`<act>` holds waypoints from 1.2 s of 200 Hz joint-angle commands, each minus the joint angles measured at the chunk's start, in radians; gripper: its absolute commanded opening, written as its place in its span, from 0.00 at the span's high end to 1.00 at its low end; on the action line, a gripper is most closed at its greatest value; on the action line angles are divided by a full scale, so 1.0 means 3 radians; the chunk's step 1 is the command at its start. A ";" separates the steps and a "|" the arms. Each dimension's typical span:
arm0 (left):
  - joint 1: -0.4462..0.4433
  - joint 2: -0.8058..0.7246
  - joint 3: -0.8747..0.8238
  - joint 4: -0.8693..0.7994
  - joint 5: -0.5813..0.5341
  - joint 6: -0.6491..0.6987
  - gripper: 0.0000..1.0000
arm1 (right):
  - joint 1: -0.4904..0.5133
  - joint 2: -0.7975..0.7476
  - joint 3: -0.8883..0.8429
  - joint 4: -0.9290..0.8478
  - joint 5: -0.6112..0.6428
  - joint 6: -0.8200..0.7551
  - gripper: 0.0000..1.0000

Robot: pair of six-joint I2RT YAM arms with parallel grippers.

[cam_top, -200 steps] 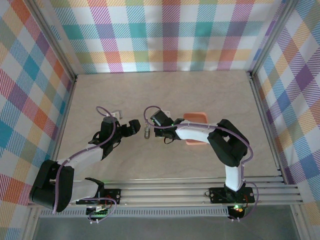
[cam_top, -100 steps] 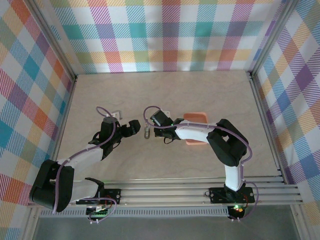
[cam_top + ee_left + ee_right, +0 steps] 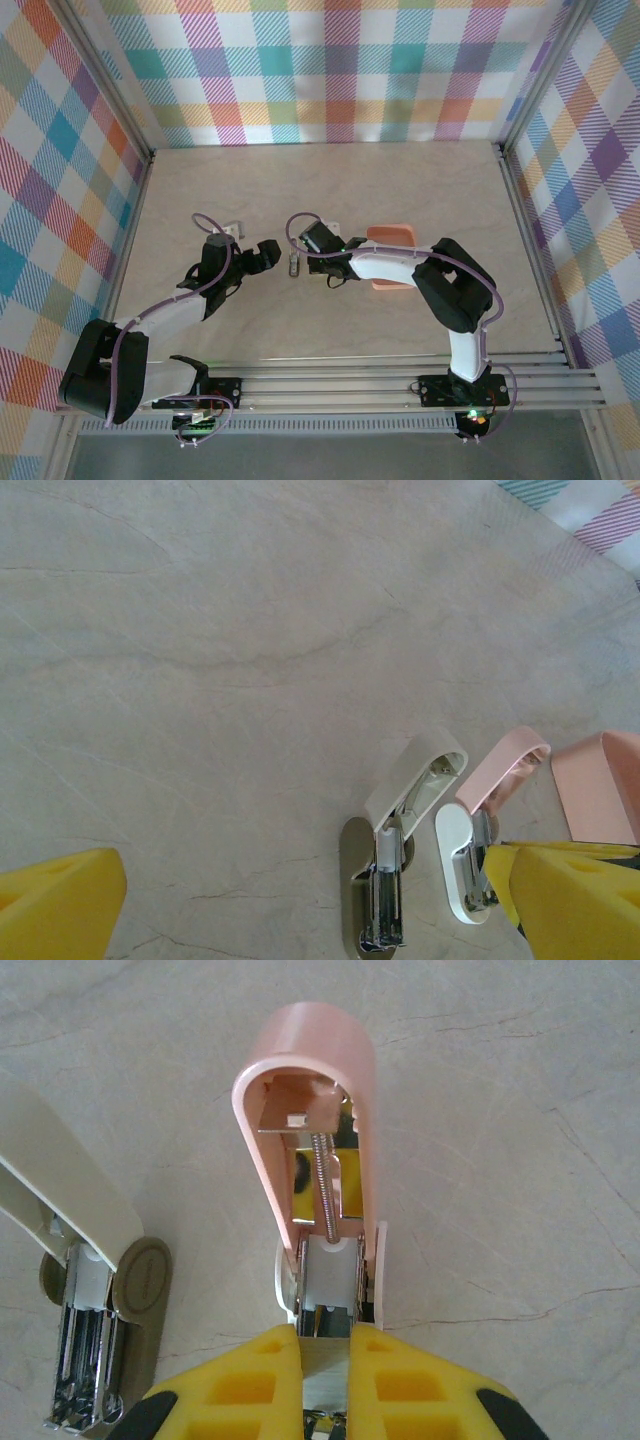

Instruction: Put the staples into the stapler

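The pale marbled worktop [image 3: 330, 190] gives the small parts no grip, and that is the first worry here: a shove along it and whatever gets pushed simply skates away. The left pincer [image 3: 305, 870] hangs low with its yellow pads wide apart, holding nothing, so nothing braces the target.

Over to the right pincer [image 3: 325, 1342]: its pads are pressed together on a thin dull-grey metal strip [image 3: 325, 1365], by the look of it the staple strip, lined up at the rear of the small pink-and-white plastic stapler [image 3: 320, 1080]. That stapler lies on the worktop left of the flat orange tray [image 3: 392, 235], pink lid swung up and channel bare. If the strip comes in crooked it probably jams on the channel wall or snaps. If it is pushed too hard, the light stapler likely slides or tips. The lid's coiled spring rod [image 3: 322, 1175] hangs over the channel and could foul the strip.

A second stapler, dark grey-brown with an off-white lid [image 3: 412, 780], sits open just beside it, so a nudge could knock it.

Now the blind spots. The right arm covers part of the tray, so its contents cannot be made out. The yellow pads hide the strip's far end and the channel mouth, and whether the strip has entered the channel cannot be told.
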 commanded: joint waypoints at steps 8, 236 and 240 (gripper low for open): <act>0.0046 0.0018 -0.0029 0.0140 0.0044 -0.0037 0.02 | 0.0022 0.0063 0.0005 0.0149 -0.0035 -0.0001 0.87; 0.0051 0.0002 -0.0035 0.0130 0.0041 -0.0032 0.02 | 0.0019 -0.0095 -0.0131 0.0378 -0.0006 -0.0154 0.86; 0.0051 0.0008 -0.0035 0.0130 0.0041 -0.0034 0.02 | 0.0014 -0.0082 -0.0111 0.0340 -0.0002 -0.0142 0.86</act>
